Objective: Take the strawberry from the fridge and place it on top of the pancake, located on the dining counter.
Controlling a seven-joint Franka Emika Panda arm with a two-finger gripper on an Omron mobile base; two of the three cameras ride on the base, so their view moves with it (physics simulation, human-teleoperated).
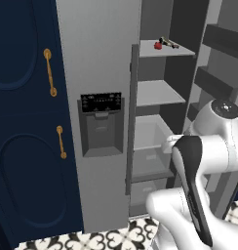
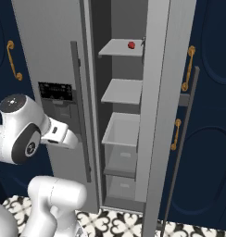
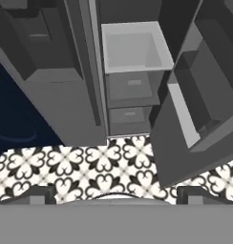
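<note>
The gripper point(image 3: 116, 193) hangs above the patterned floor tiles point(image 3: 90, 171) with its jaws spread wide and nothing between them, facing the fridge point(image 1: 99, 73), whose right door stands open; far up on the top shelf point(image 2: 119, 47) sits the strawberry point(image 2: 131, 45), beside a dark thin item point(image 1: 168, 43)

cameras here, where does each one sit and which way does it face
Left base view: behind the arm's left, facing the tall light-grey fridge, right door open; white arm lower right.
Right base view: behind its right, same fridge; arm lower left.
Hand view: on the hand, looking down at the fridge drawers and patterned floor tiles; open gripper.
Both base views share the tiny red strawberry on the top shelf.
</note>
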